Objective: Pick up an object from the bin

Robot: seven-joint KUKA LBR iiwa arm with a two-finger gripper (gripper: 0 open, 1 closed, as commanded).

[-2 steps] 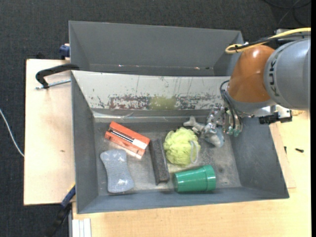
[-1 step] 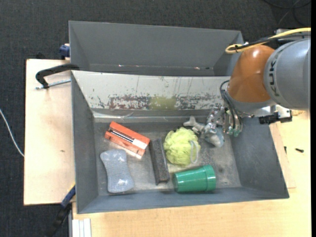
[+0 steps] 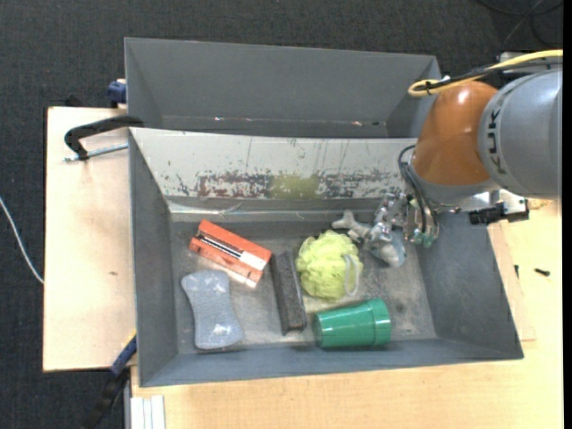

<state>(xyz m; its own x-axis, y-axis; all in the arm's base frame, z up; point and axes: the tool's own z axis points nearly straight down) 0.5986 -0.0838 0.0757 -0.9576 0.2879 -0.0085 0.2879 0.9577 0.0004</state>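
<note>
One is counted of each: orange cardboard box (image 3: 230, 251), grey-blue foam pad (image 3: 211, 308), dark grey flat bar (image 3: 286, 291), yellow-green mesh puff (image 3: 328, 264), green plastic cup (image 3: 352, 323)

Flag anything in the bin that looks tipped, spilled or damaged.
The green cup lies on its side near the front wall of the bin, just in front of the yellow-green mesh puff, instead of standing upright. Nothing looks spilled or broken.

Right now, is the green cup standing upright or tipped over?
Tipped over: the green cup lies on its side, just below the yellow-green puff.
</note>
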